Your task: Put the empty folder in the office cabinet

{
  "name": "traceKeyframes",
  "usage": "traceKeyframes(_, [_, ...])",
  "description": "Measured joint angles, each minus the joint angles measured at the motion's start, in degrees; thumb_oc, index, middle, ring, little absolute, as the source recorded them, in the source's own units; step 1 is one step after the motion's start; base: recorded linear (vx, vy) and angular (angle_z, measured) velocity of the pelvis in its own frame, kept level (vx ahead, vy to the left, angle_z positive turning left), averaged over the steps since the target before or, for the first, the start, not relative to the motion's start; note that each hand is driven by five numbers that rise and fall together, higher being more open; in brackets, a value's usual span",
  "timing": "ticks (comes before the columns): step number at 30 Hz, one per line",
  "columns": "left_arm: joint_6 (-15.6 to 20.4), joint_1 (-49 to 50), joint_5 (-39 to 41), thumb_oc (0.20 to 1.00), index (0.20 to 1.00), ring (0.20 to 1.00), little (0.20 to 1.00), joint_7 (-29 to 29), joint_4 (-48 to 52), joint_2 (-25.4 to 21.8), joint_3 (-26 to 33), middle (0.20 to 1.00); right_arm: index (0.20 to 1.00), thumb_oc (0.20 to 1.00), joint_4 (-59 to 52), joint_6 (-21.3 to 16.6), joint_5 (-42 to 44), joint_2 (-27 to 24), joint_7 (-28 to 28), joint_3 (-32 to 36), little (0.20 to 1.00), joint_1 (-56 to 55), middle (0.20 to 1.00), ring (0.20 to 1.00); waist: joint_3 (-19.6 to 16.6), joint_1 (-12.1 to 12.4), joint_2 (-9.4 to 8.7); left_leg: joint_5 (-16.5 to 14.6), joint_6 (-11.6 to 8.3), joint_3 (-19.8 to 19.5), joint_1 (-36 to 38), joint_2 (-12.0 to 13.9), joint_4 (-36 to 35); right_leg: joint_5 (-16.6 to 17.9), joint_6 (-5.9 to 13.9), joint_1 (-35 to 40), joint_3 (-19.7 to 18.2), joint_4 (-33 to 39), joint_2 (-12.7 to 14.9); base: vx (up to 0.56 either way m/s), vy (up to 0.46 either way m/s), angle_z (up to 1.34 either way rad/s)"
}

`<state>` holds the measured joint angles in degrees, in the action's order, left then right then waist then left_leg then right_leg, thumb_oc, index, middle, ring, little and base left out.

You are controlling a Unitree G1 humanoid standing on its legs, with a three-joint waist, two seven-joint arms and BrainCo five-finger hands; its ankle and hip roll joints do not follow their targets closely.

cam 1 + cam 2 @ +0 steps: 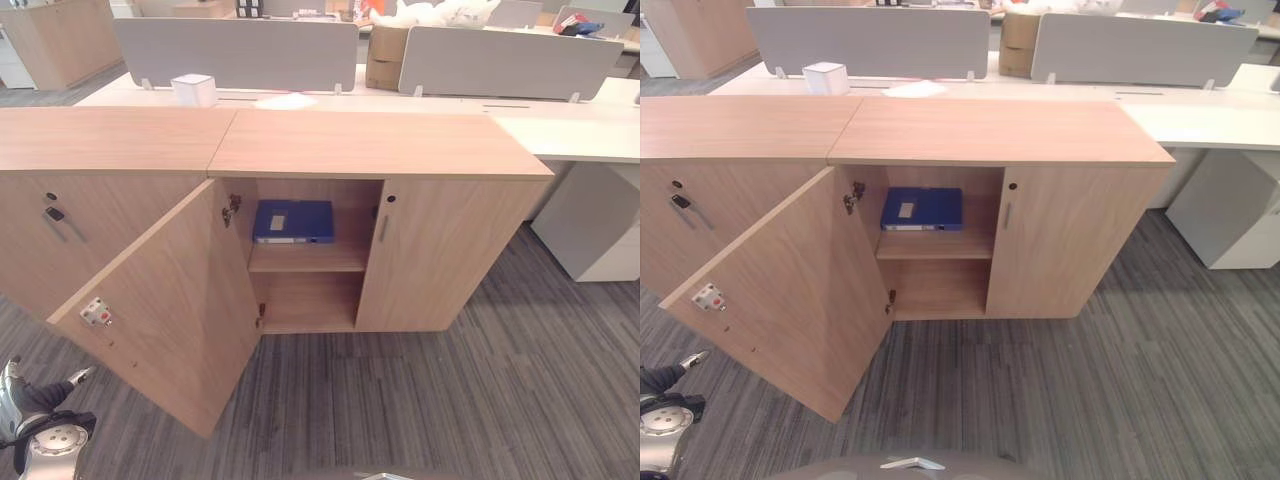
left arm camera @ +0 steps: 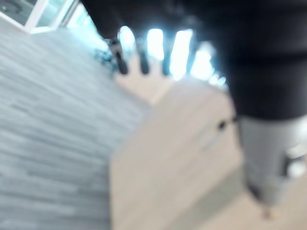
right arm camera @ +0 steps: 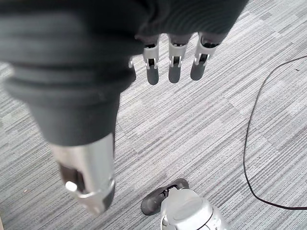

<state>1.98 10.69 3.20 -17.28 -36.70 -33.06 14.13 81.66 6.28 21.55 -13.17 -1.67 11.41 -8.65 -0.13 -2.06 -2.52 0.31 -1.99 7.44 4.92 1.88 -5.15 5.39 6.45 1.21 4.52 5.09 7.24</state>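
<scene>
Right hand (image 3: 170, 52): hangs over the grey carpet (image 3: 201, 124), fingers relaxed, holding nothing.
Left hand (image 1: 30, 415): low at the robot's left, near the open door's bottom corner; fingers spread, holding nothing.
Cabinet door (image 1: 165, 300): swung wide open toward the robot.
Blue folder (image 1: 293, 221): lying flat on the upper shelf (image 1: 308, 260) inside the wooden office cabinet (image 1: 380, 145).
White box (image 1: 194, 90): on the desk behind.

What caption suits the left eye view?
Blue folder lying on the upper shelf of the cabinet, its left door swung open.
</scene>
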Motion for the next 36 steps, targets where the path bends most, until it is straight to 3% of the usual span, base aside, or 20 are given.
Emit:
traceKeyframes(12, [1.3, -2.8, 4.1, 1.0, 1.0, 1.0, 1.0, 1.7, 4.3, 3.1, -3.2, 1.0, 1.0, 1.0, 0.0, -0.1, 0.0, 0.0, 0.0, -0.1, 1.0, -0.2, 1.0, 1.0, -0.3, -0.6, -0.77, 0.0, 0.09, 0.6, 0.1, 0.0, 0.0, -0.1, 0.08, -0.2, -0.7, 0.0, 0.0, -0.01, 0.002, -0.01])
traceKeyframes(24, [2.4, -0.3, 19.2, 1.0, 1.0, 1.0, 1.0, 6.2, 14.9, 13.3, -6.1, 1.0, 1.0, 1.0, -0.1, 0.0, -0.1, 0.2, -0.1, -0.3, 1.0, -0.2, 1.0, 1.0, 0.1, -0.2, -1.07, -0.1, 0.22, 0.5, 0.3, -0.2, 0.0, -0.1, 0.12, -0.1, -0.8, 0.0, 0.1, 0.0, 0.0, 0.0])
traceKeyframes(27, [2.8, 2.5, 23.6, 1.0, 1.0, 1.0, 1.0, 10.6, 18.4, 15.1, -12.0, 1.0, 1.0, 1.0, 0.1, 0.1, -0.2, 0.2, -0.1, -0.3, 1.0, -0.3, 1.0, 1.0, 0.2, 1.0, -1.04, 0.0, 0.15, 0.2, 0.4, -0.3, 0.0, -0.1, 0.13, -0.2, -0.8, -0.1, 0.2, -0.02, 0.006, 0.05])
traceKeyframes(36, [0.9, 2.2, 30.8, 1.0, 1.0, 1.0, 1.0, 20.4, 22.8, 16.5, -28.1, 1.0, 1.0, 1.0, -0.1, 0.0, -0.1, 0.9, 0.1, -2.8, 1.0, 2.4, 1.0, 1.0, 1.2, 0.3, -0.6, 0.1, 0.05, 0.7, -0.2, -0.4, 0.0, -0.1, 0.19, -1.0, -2.0, 0.0, 0.1, -0.01, -0.001, -0.05])
